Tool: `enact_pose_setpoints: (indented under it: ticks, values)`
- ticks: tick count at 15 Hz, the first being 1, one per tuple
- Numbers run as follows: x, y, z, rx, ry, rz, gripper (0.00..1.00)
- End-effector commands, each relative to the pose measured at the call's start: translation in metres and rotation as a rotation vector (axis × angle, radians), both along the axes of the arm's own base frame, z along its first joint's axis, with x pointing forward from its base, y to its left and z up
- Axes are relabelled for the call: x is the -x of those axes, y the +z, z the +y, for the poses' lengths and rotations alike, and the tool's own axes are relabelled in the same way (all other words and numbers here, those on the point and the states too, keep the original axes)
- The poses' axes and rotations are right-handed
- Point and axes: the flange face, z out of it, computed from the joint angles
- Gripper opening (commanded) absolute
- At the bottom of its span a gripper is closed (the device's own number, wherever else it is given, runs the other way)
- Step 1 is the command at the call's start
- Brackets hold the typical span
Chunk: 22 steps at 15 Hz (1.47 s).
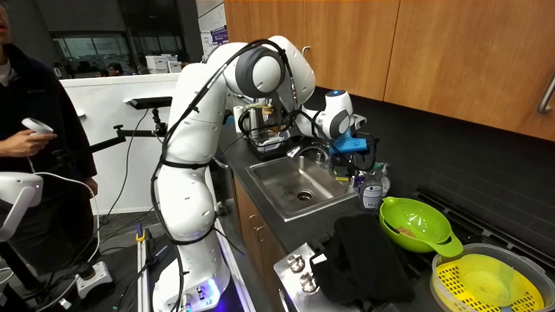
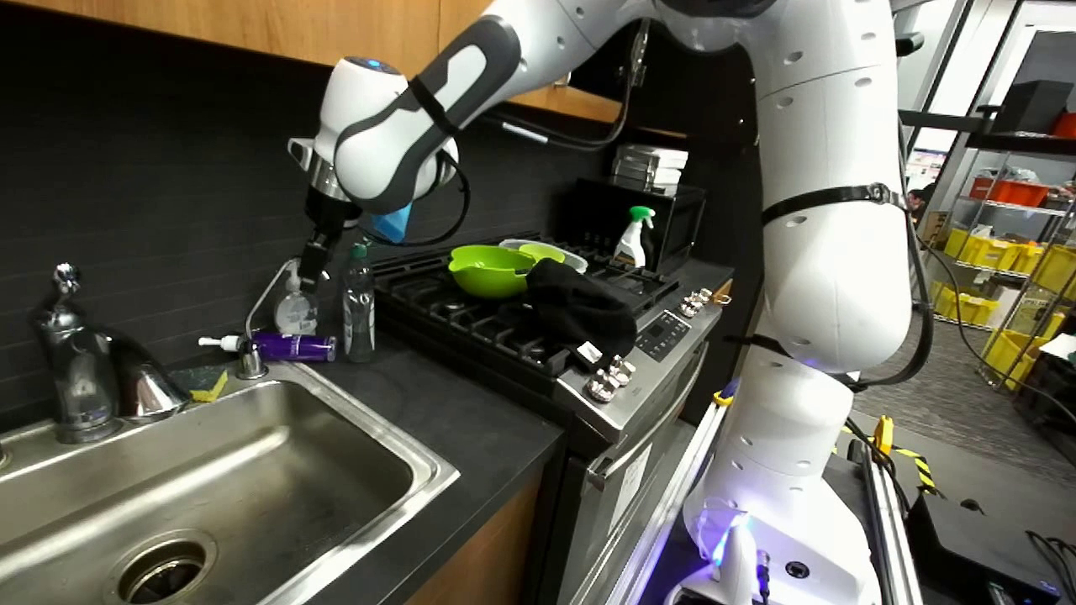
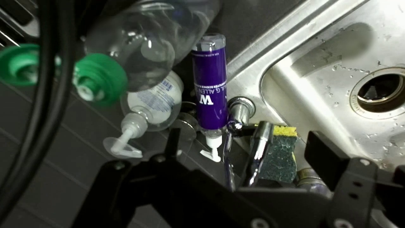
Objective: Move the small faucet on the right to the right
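The small faucet (image 2: 251,361) is a slim chrome tap at the sink's back corner, with a thin arched spout. In the wrist view its spout (image 3: 262,139) runs up between my two fingers, with space on both sides. My gripper (image 3: 248,147) is open, with its fingers wide apart. In an exterior view the gripper (image 2: 313,265) points down at about the height of the spout's top. I cannot tell whether any part touches the spout. The larger main faucet (image 2: 84,391) stands further along the sink's back edge. The bend of the spout is hidden by the gripper in the wrist view.
A purple bottle (image 3: 210,85) lies against the small faucet's base. A green-capped clear bottle (image 2: 359,307) and a pump bottle (image 2: 296,309) stand close by. A sponge (image 3: 278,158) lies behind the sink (image 2: 387,428). A green bowl (image 1: 416,221) sits on the stove.
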Motion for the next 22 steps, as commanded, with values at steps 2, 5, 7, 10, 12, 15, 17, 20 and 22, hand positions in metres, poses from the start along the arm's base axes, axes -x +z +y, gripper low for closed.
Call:
enact_pose_setpoints:
  ticks: [2, 5, 7, 10, 12, 15, 17, 20, 22]
  values:
    - [0.053, 0.029, -0.024, 0.024, -0.124, 0.031, 1.00]
    - [0.084, 0.039, -0.036, 0.015, -0.216, 0.069, 1.00]
    - [0.106, 0.045, -0.045, 0.005, -0.288, 0.087, 1.00]
    - [0.139, 0.054, -0.063, 0.005, -0.424, 0.091, 1.00]
    - [0.157, 0.067, -0.079, 0.009, -0.520, 0.061, 1.00]
    - [0.176, 0.112, -0.103, 0.044, -0.612, -0.063, 1.00]
    - [0.182, 0.143, -0.112, 0.029, -0.631, -0.132, 1.00]
    - [0.173, 0.147, -0.113, -0.001, -0.627, -0.134, 1.00]
    - [0.178, 0.156, -0.113, -0.010, -0.631, -0.153, 1.00]
